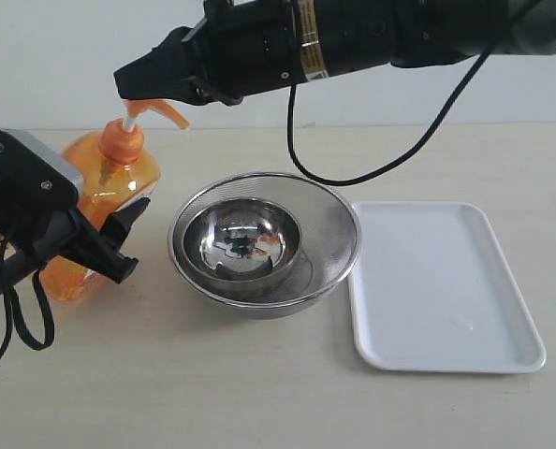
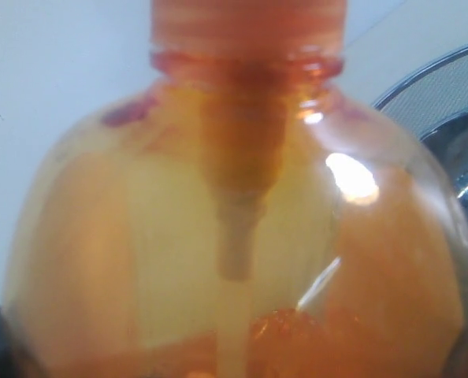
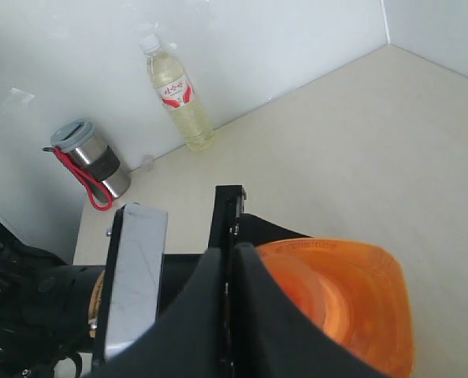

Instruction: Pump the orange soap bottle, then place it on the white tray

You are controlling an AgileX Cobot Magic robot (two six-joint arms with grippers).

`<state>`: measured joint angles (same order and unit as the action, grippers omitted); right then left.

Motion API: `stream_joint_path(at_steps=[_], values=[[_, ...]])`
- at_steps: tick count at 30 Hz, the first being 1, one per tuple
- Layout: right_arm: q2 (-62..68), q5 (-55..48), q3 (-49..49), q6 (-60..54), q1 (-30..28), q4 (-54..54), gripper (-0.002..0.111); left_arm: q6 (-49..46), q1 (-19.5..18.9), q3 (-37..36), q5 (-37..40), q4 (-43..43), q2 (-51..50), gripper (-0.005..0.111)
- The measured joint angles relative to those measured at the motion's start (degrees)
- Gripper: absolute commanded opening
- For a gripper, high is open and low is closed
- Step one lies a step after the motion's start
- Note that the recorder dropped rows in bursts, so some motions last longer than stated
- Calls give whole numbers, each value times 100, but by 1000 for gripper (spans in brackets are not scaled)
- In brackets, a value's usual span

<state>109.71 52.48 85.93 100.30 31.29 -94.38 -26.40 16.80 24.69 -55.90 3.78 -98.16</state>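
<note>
Orange soap bottle (image 1: 109, 182) is held tilted above the table (image 1: 259, 402) at 9 o'clock in the exterior view. Its white stem shows only in part above the collar, so I judge the pump partly pressed. Round its lower body the left gripper (image 1: 131, 238) has 2 fingers set wide in a clasp, probably to keep the base from skidding or tipping when the push comes from above. The left wrist view is filled by the bottle's shoulder, which fits such a close hold.

Reaching across the middle, the right gripper (image 1: 128, 82) has its jaws pressed together into 1 blunt tip over the pump head (image 1: 152, 110). Whether it already bears down I cannot tell. Closed jaws make sense here, since pushing needs a stub, not a grasp.

The spout points toward 3 o'clock, at the steel bowls (image 1: 264, 238), a mesh strainer with a smaller bowl nested inside. They sit just beside the bottle, likely to catch the soap. Beyond them, also at 3 o'clock, the white tray (image 1: 446, 281) lies just beside the strainer's rim with nothing on it.
</note>
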Motion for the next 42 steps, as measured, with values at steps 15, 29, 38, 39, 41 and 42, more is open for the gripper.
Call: stream_joint_path(at_steps=[15, 29, 38, 39, 41, 42], values=[[54, 82, 0, 0, 0, 89, 1, 0, -11, 0, 0, 0, 0, 5], [-238, -68, -101, -85, 11, -441, 1, 67, 0, 0, -12, 131, 0, 5], [-541, -78, -112, -70, -202, -556, 1, 116, 27, 0, -20, 263, 0, 5], [-541, -78, -112, -70, -202, -556, 1, 116, 27, 0, -20, 263, 0, 5], [-530, -78, -112, -70, -202, -568, 1, 116, 27, 0, -20, 263, 0, 5], [-516, -95, -112, -70, -202, -568, 1, 116, 27, 0, -20, 263, 0, 5]])
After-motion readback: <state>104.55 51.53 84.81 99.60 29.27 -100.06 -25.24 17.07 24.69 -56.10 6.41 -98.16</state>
